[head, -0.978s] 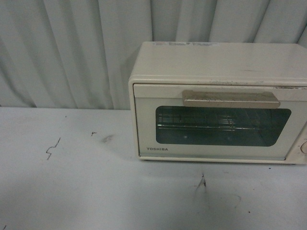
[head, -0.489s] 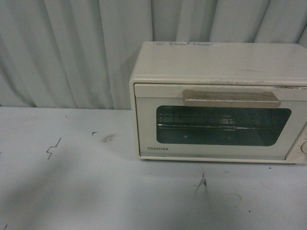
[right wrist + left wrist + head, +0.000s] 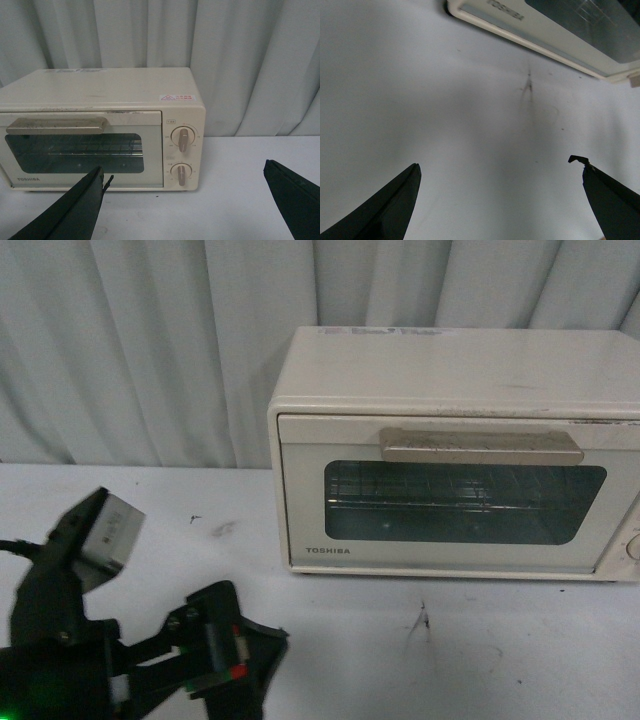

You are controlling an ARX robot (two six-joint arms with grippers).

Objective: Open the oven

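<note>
The cream-white oven [image 3: 450,380] stands at the back right of the table, its glass door shut and the beige bar handle [image 3: 482,445] across the top of the door. A wire rack shows through the window. My left gripper [image 3: 238,658] hovers low at the front left, open and empty, well short of the oven. In the left wrist view the left gripper [image 3: 497,164] hangs over bare table with the oven's lower door edge [image 3: 545,42] ahead. My right gripper [image 3: 184,167] is open and empty, facing the oven [image 3: 100,95], its handle [image 3: 57,125] and two knobs [image 3: 183,139].
A white table [image 3: 520,660] with dark scuff marks [image 3: 420,620] carries the oven. A pleated grey curtain [image 3: 150,340] hangs close behind it. The right wrist view shows bare table [image 3: 250,165] beside the oven's knob side.
My left arm has come into the front view at the lower left, where nothing stood before. The oven has not moved and its door stays shut.
</note>
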